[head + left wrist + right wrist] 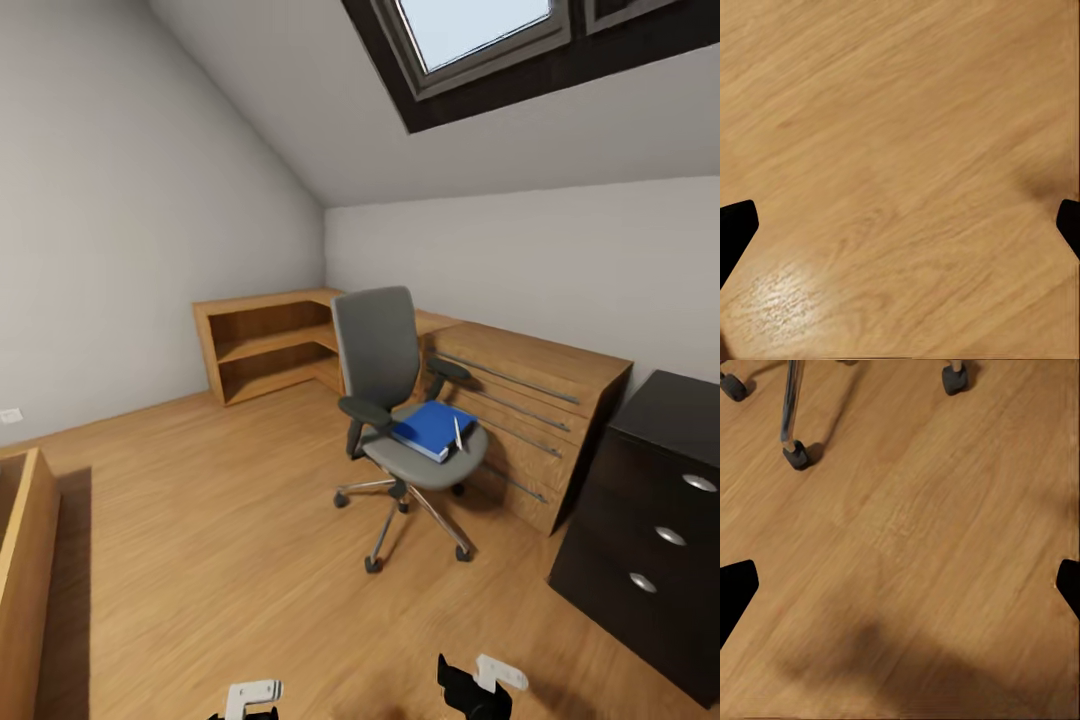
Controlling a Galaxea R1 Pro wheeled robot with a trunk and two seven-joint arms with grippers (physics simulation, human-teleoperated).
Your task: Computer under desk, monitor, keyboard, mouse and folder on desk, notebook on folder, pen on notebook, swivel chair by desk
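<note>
Resting on the grey swivel chair (385, 372), bright blue folder (430, 427); both grippers' jaws spread

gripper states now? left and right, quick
Left claw: open, empty, fingertips spread wide over bare wooden floor.
Right claw: open, empty, over the floor near the swivel chair casters.

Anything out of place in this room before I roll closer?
Yes: the blue folder lies on the seat of the swivel chair, askew toward its front edge, with the white pen resting on top. The chair stands mid-floor beside the wooden drawer chest.
</note>
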